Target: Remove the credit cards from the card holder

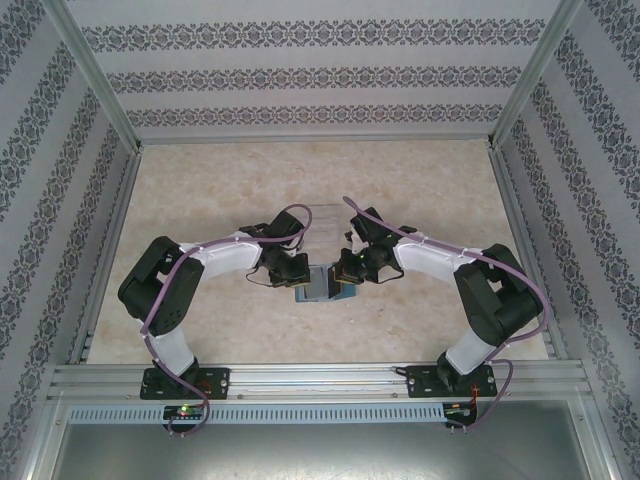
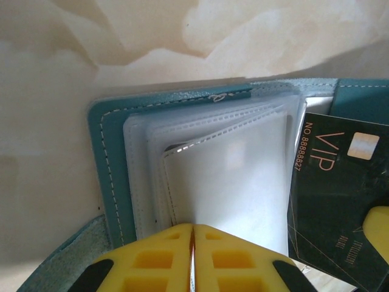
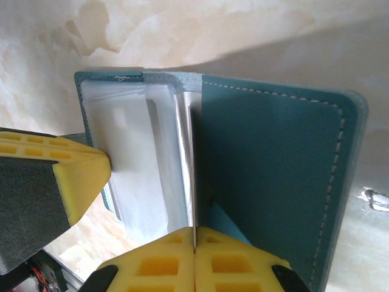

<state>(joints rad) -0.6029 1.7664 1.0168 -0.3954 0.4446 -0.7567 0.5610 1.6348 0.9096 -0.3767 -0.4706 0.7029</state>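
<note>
On the left, the left gripper [image 2: 192, 258] has its yellow jaws pressed together on the lower edge of the clear sleeves [image 2: 231, 182] inside the card holder [image 2: 112, 158]. One of its fingers [image 3: 79, 176] shows in the right wrist view, lying against those sleeves.

The card holder lies open on the pale marbled worktop [image 1: 200, 200], midway between the two arms and nearer the front edge than the back wall. It is a teal-blue bifold with pale stitching along a rounded border. A stack of frosted plastic pockets, sewn along their edges, fans out from the spine. A softer teal flap shows at the lower left of the left wrist view.

Just right of the sleeves, a credit card [image 2: 337, 188] stands partly out of the card holder, tilted. It is dark, almost black, with coppery "VIP" lettering, a number along one edge and a pale chip in its corner.

On the right, the right gripper [image 3: 194, 264] is closed tight on a thin edge between the sleeves and the teal cover, which appears to be that credit card seen edge-on.
</note>
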